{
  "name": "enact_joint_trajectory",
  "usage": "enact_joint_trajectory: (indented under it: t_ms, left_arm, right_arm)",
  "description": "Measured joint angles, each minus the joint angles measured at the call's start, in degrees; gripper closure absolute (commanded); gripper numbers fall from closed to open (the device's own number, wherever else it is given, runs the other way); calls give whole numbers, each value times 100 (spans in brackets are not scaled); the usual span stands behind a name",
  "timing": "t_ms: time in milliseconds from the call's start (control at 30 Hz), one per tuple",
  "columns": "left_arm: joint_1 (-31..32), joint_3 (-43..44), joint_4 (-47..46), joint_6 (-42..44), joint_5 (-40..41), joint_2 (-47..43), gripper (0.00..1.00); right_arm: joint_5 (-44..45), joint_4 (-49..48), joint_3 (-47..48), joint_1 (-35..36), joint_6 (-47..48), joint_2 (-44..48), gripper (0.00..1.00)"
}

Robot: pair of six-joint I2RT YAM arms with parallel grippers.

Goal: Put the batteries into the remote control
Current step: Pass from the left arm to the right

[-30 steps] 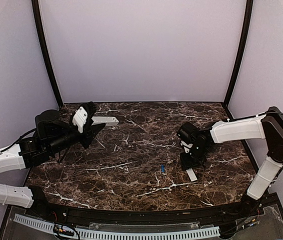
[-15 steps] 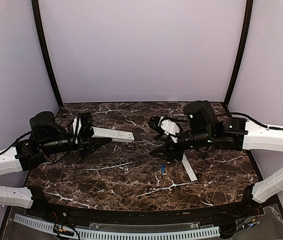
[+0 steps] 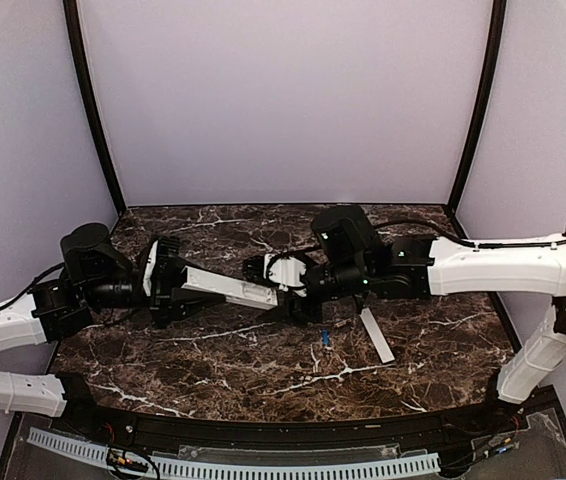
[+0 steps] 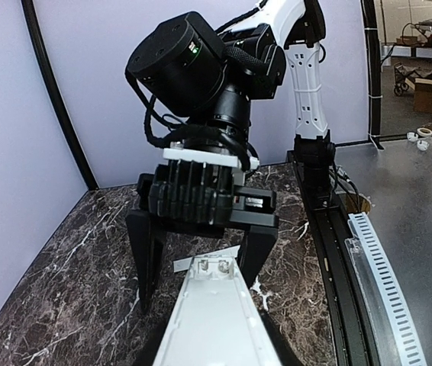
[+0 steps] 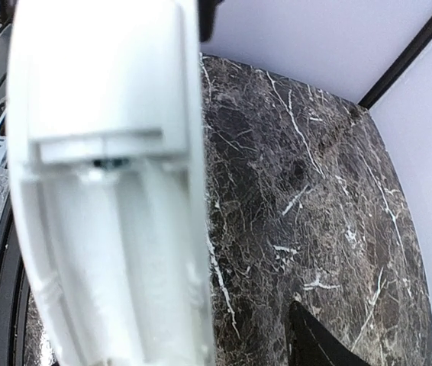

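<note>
My left gripper [image 3: 183, 283] is shut on the white remote control [image 3: 231, 289] and holds it above the table, with its free end pointing right. In the left wrist view the remote [image 4: 214, 320] shows an open, empty battery bay. My right gripper [image 3: 285, 292] is open, and its fingers [image 4: 146, 252] stand either side of the remote's free end without touching it. The left part of the right wrist view is filled by the remote [image 5: 109, 198], with one fingertip [image 5: 319, 343] showing. One blue battery [image 3: 324, 338] lies on the table below the right gripper. No other battery shows.
The grey-white cover strip [image 3: 376, 335] lies on the dark marble table [image 3: 213, 350], to the right of the battery. Purple walls with black corner posts [image 3: 91, 110] enclose the back and sides. A black rail [image 3: 283, 430] runs along the near edge.
My right arm has swung left from over the cover strip to the remote's free end. My left gripper has carried the remote toward the near edge of the table.
</note>
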State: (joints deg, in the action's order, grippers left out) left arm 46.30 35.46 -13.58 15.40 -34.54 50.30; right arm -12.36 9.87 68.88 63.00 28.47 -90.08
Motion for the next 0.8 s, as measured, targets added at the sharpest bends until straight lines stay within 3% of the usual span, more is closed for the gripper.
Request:
enact_joint_trajectory:
  t_ms: [267, 500, 600, 633, 667, 700, 733, 767, 800]
  left_arm:
    - [0, 0, 9, 0, -59, 66, 100]
    - [-2, 0, 7, 46, -31, 68, 100]
    - [-2, 0, 11, 68, -44, 68, 100]
    - [-2, 0, 20, 79, -44, 68, 95]
    - [-2, 0, 20, 76, -39, 68, 80]
    - [-2, 0, 20, 70, -35, 66, 44]
    - [-2, 0, 22, 57, -11, 66, 22]
    - [-2, 0, 17, 44, 55, 66, 6]
    - [0, 0, 9, -9, 122, 61, 4]
  right_arm:
    - [-514, -170, 321, 122, 59, -79, 44]
    - [-879, -238, 374, 153, -85, -79, 81]
    - [-953, -221, 376, 149, -125, -79, 89]
    - [-962, -212, 376, 149, -136, -79, 91]
    - [-968, -210, 376, 151, -142, -79, 92]
    - [-968, -208, 376, 151, -153, -79, 92]
    - [-962, -201, 376, 151, -162, -79, 93]
    - [-951, -190, 376, 151, -177, -79, 93]
    - [-925, -164, 376, 153, -188, -79, 94]
